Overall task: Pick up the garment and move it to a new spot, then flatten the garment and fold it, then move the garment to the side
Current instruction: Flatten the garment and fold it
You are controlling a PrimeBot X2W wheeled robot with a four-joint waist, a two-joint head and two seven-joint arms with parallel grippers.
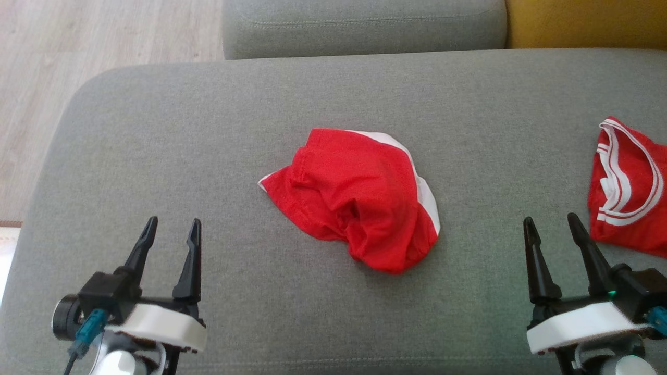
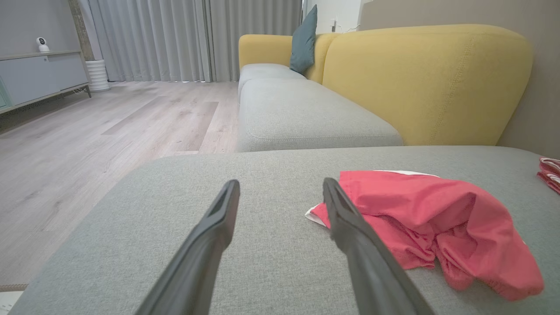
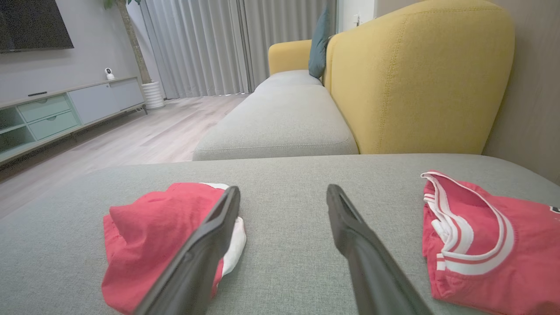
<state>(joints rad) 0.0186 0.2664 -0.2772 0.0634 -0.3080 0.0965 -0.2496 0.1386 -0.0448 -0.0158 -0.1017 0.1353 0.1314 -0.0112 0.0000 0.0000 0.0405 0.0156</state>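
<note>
Seen from the head, two red garments lie on one grey seat cushion [image 1: 208, 130]. A crumpled red garment [image 1: 359, 200], with a white band along its far and right edges, sits at the cushion's middle. A second red garment [image 1: 628, 187], trimmed in white stripes, lies well apart at the picture's right edge. Two grippers rise from the bottom corners, the left gripper [image 1: 174, 220] and the right gripper [image 1: 550, 217], each with its two dark fingers spread wide and empty. Both are apart from the cloth, the right one near the striped piece. Beyond are a further grey cushion [image 1: 365, 26], a yellow backrest [image 1: 583, 23] and, to the left, wooden floor [image 1: 78, 52]. In the left wrist view that gripper's right-hand finger crosses in front of the crumpled garment's near left corner, and the striped one shows as a sliver at the right edge. One teal pillow [image 2: 305, 41] leans on the yellow back, with grey curtains [image 2: 175, 39] and a low cabinet [image 2: 39, 78] behind. In the right wrist view the fingers gape over the cushion between the two garments. The left-hand finger hides part of the crumpled one, and the striped one lies to the right of the other finger. One dark screen [image 3: 35, 24] hangs above the cabinet.
</note>
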